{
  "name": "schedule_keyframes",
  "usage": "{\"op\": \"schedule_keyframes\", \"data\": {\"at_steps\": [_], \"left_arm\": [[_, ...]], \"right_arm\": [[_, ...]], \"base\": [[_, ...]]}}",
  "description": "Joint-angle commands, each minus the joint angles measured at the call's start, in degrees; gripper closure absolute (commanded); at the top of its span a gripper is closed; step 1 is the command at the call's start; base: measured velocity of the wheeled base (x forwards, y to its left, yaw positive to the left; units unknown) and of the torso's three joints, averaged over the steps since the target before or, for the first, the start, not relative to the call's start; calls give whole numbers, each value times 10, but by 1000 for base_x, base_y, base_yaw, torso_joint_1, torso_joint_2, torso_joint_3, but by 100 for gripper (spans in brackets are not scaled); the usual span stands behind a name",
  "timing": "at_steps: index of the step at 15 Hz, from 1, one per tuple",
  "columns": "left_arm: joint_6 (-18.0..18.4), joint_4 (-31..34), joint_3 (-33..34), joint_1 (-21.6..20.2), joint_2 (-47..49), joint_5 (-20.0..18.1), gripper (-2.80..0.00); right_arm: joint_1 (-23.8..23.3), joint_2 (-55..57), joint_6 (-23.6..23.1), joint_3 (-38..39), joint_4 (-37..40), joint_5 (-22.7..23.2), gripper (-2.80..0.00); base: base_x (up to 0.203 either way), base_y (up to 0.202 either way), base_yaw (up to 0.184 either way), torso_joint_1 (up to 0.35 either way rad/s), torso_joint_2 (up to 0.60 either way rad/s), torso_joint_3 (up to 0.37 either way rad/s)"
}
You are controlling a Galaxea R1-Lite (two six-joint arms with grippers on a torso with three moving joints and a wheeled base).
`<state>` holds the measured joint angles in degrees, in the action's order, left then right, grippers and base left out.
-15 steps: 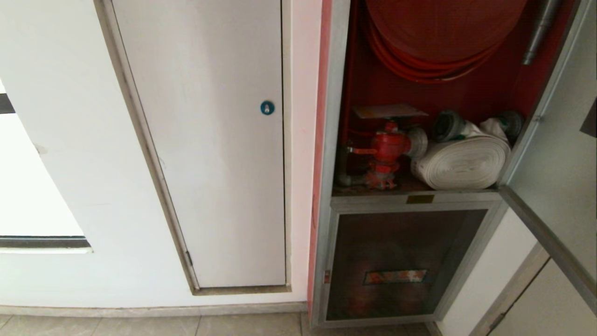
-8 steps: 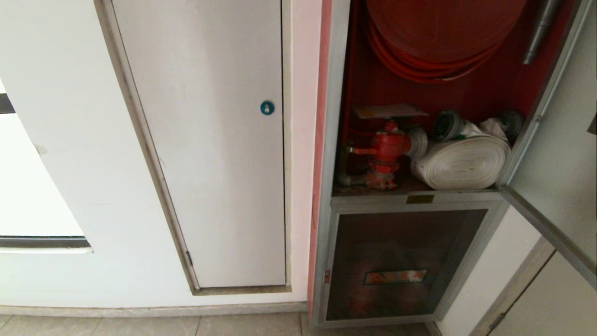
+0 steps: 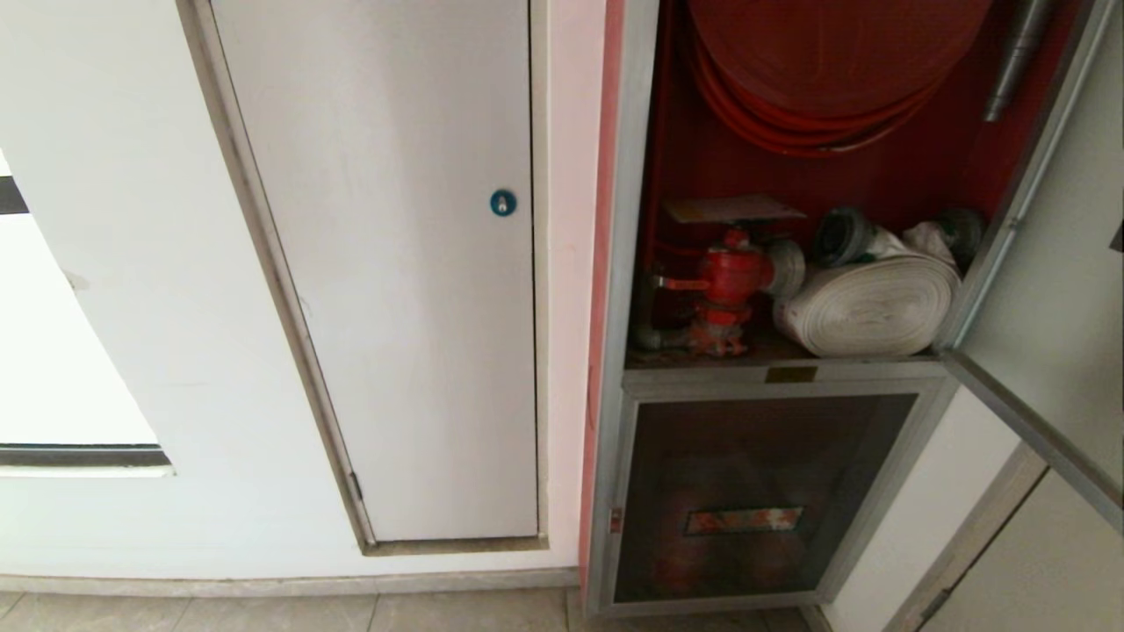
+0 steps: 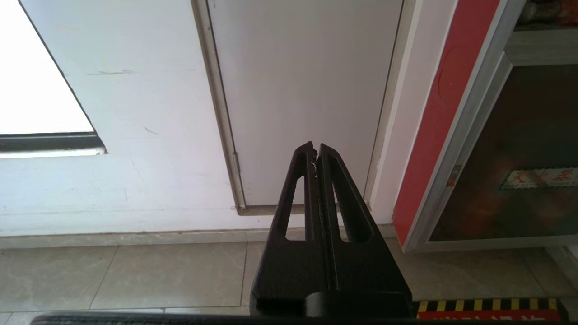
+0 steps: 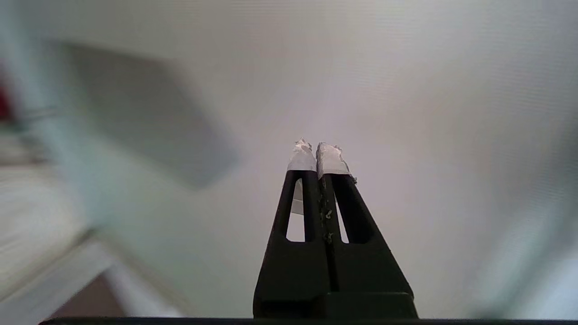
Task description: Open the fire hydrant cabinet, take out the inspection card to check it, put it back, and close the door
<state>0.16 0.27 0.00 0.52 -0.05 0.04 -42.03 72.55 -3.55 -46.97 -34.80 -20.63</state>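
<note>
White wall [image 3: 132, 290] and white panel [image 3: 404, 307] flank fire hydrant cabinet [image 3: 628, 263]; door [image 3: 1045, 333] open; inspection card [image 3: 733, 209] atop valve [image 3: 729, 276]; both end effectors closed, empty: left end effector [image 4: 316, 149], right end effector [image 5: 316, 151].

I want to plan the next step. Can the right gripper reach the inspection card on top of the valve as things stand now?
Probably yes. The door stands open to the right, and nothing blocks the inspection card lying on the valve. The right gripper is shut and empty.

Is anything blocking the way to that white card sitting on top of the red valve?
Nothing visible does. The door is swung open to the right, and the inspection card lies flat on the red valve with open space in front. The right gripper, shut, is not in the head view.
</note>
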Motion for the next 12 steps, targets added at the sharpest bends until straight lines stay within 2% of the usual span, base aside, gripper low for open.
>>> {"op": "schedule_keyframes", "data": {"at_steps": [1,4,8,12], "left_arm": [[0,0,0,0,0,0,0],[0,0,0,0,0,0,0],[0,0,0,0,1,0,0],[0,0,0,0,0,0,0]], "right_arm": [[25,-2,0,1,-2,19,0],[95,-18,0,11,-2,63,0],[267,-108,4,74,-1,91,0],[324,-259,-6,160,2,110,0]], "base": [[0,0,0,0,0,0],[0,0,0,0,0,0],[0,0,0,0,0,0],[0,0,0,0,0,0]]}}
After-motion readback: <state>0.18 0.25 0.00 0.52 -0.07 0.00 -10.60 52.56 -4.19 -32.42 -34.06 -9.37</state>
